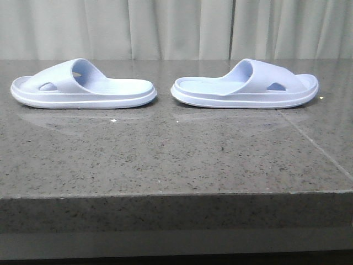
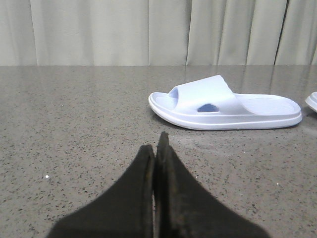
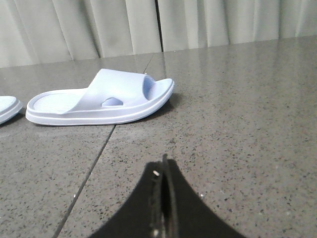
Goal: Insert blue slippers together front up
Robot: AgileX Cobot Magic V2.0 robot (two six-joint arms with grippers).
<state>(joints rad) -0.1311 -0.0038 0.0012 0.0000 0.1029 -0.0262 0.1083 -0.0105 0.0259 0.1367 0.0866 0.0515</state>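
Since nothing is grasped yet, both slippers, left [image 1: 83,85] and right [image 1: 245,85], lie heel-to-heel, apart on the worktop [image 1: 165,154]; left fingers [image 2: 157,148] and right fingers [image 3: 163,171] pressed together, empty.

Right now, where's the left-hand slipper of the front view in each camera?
Front view: left slipper at left on the table, toe pointing left, heel near the other slipper.
Left wrist view: same slipper, beyond the closed left end effector, apart from it.
Right wrist view: only its heel tip at the picture's edge.
Shared landmark: the pleated curtain behind the table.
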